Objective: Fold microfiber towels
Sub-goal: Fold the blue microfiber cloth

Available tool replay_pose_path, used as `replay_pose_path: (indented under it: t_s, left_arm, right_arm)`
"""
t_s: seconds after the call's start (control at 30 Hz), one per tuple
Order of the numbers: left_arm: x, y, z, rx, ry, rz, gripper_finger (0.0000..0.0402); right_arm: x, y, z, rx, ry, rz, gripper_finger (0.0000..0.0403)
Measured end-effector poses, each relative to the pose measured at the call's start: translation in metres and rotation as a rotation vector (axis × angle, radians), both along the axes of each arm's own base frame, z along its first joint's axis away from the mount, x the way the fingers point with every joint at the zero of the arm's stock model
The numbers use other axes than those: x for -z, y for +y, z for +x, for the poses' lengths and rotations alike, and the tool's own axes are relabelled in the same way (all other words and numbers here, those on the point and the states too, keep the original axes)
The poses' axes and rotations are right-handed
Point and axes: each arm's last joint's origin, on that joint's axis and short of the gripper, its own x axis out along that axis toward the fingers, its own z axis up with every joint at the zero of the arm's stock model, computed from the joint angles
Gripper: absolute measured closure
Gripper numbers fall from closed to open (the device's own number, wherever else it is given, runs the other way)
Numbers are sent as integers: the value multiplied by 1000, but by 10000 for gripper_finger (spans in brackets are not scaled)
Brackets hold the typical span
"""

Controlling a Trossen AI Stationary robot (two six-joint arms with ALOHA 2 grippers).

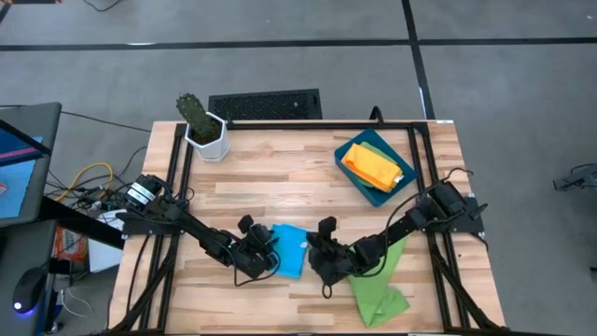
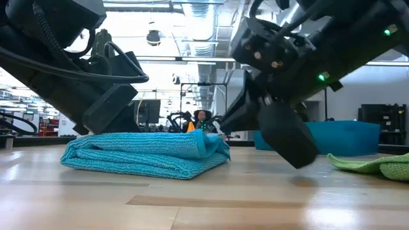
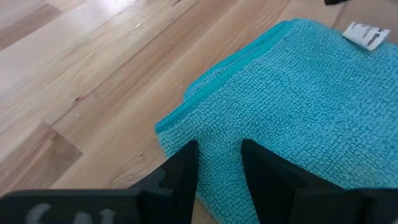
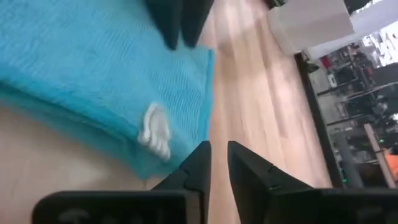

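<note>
Blue towel: the bright blue microfiber towel (image 1: 291, 250) lies folded in several layers on the wooden tabletop (image 1: 280, 177), near the front edge and between the two arms; a small white label (image 3: 367, 35) shows at one corner.

Left gripper: the left gripper (image 1: 266, 257) sits low at the blue towel's left edge. In the left wrist view its jaws stand a little apart with towel pile in the gap between them — whether they pinch the cloth or only rest over it, I cannot tell.

Right gripper: the right gripper (image 1: 322, 252) is just beside the blue towel's right edge, tilted down toward the tabletop. Its jaws are nearly closed, a thin gap left, with bare wood under them and nothing held.

Green towel: a lime green towel (image 1: 381, 285) lies crumpled at the front right of the tabletop, partly under the right arm and reaching to the front edge.

Tray: a dark-blue tray (image 1: 353, 151) sits at the back right, turned at an angle — a yellow-orange towel (image 1: 359, 155) lies folded on top of a green towel in it.

Plant: a cactus (image 1: 194, 110) in a white pot (image 1: 210, 142) stands at the back left corner.
</note>
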Motion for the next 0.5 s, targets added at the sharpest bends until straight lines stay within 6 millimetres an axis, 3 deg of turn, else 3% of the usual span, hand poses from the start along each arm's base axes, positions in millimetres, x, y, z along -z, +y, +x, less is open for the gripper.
replay_pose_path:
  t_s: [0.2, 0.3, 0.4, 0.5]
  left_arm:
    - [0, 0, 0, -10, -8, -12, 283]
    - [0, 0, 0, -11, -10, -14, 283]
    - [0, -1, 1, -9, -13, -18, 283]
    - [0, -1, 1, -8, -13, -18, 283]
  right_arm:
    - [0, 3, -5, 27, -10, 51, 330]
    - [-14, 23, 0, -40, -168, 245, 333]
    - [-24, 46, 6, -226, -293, 427, 338]
    - [-11, 51, 9, -259, -317, 446, 346]
